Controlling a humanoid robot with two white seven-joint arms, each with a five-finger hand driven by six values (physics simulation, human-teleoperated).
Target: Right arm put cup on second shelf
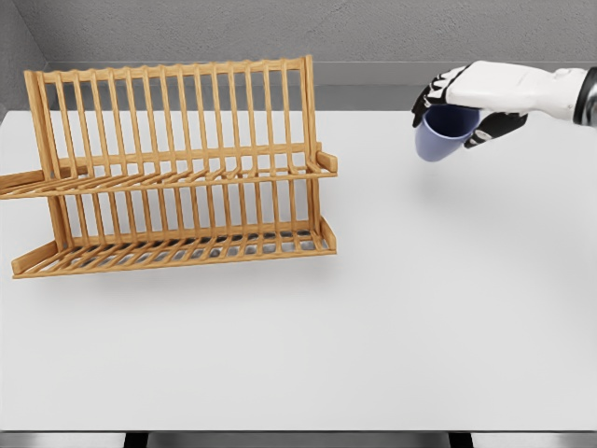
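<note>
A light blue cup (pixel 442 136) hangs in the air at the upper right, tilted with its base down and to the left. My right hand (pixel 459 105) is shut on it from above, black fingers wrapped around its upper part. The hand and cup are well to the right of a wooden two-tier dish rack (pixel 177 168), which stands on the left half of the white table (pixel 392 317). The rack's upper shelf (pixel 187 177) and lower shelf (pixel 177 250) both hold nothing. The left arm does not show.
A grey wall runs behind the table's far edge. The table's front edge lies along the bottom of the view.
</note>
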